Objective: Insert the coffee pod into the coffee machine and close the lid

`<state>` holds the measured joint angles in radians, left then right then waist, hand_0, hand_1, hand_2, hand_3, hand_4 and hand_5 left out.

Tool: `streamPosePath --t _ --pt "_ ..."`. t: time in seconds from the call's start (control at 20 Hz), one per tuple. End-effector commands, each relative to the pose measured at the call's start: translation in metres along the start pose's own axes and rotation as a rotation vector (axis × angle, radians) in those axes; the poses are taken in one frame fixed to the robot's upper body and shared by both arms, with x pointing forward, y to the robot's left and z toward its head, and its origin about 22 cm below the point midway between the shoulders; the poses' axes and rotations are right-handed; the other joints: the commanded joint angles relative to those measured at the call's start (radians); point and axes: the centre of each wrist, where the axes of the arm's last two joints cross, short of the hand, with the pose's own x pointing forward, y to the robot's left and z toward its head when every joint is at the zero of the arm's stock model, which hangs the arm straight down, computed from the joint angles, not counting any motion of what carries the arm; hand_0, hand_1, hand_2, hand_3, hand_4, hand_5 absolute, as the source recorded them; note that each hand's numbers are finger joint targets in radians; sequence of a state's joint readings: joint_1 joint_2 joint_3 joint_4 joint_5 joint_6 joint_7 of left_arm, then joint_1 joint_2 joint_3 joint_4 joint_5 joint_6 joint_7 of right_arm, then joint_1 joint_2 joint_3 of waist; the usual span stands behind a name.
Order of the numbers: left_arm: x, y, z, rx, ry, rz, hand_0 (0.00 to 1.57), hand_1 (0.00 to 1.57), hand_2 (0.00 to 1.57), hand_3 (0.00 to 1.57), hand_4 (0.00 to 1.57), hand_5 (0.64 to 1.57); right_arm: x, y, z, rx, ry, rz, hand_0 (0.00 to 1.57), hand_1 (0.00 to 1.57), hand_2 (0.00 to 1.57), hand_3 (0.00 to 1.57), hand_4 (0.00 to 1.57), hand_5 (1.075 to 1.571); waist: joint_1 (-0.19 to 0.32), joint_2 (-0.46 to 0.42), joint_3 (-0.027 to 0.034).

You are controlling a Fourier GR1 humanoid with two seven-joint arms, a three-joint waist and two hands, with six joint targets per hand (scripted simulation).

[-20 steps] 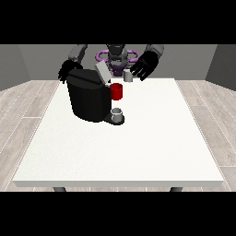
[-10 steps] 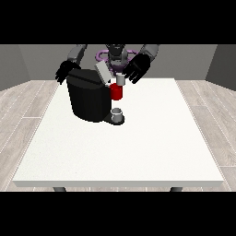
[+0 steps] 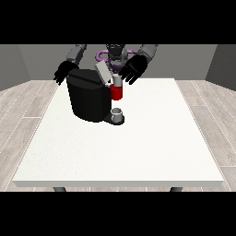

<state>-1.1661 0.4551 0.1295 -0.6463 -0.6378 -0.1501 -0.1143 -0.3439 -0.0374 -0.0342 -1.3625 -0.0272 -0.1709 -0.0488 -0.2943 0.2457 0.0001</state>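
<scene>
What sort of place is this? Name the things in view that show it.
Probably a bare test room set up for a coffee task: a large white table, a black coffee machine and wood-look flooring.

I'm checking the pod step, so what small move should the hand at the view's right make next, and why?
Probably ease the hand at the view's right down toward the red pod holder, to put the pod in; the lid stands tilted open on the coffee machine. The hand holds the pod, just above the red holder at the machine's head.

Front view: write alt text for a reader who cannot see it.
A black coffee machine with its grey lid tilted open stands on a white table; the robot hand at the view's right hovers, holding the pod, by the red brew head. The robot hand at the view's left is behind the machine.
</scene>
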Motion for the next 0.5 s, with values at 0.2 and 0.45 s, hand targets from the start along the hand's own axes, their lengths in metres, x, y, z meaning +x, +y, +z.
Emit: streamPosePath --t 0.2,0.45 --pt "0.002 -0.004 -0.002 -0.009 -0.017 -0.009 1.18 1.18 1.25 1.18 0.49 1.571 0.006 0.007 -0.001 0.002 -0.03 -0.011 0.0 0.0 0.0 0.0 0.51 1.571 0.002 0.02 -0.0001" --pt "0.002 -0.024 -0.002 -0.032 -0.015 -0.003 1.19 1.19 1.27 1.2 0.51 1.571 -0.007 -0.004 0.007 -0.018 -0.027 -0.019 0.0 0.0 0.0 0.0 0.45 1.571 0.009 0.005 0.0"
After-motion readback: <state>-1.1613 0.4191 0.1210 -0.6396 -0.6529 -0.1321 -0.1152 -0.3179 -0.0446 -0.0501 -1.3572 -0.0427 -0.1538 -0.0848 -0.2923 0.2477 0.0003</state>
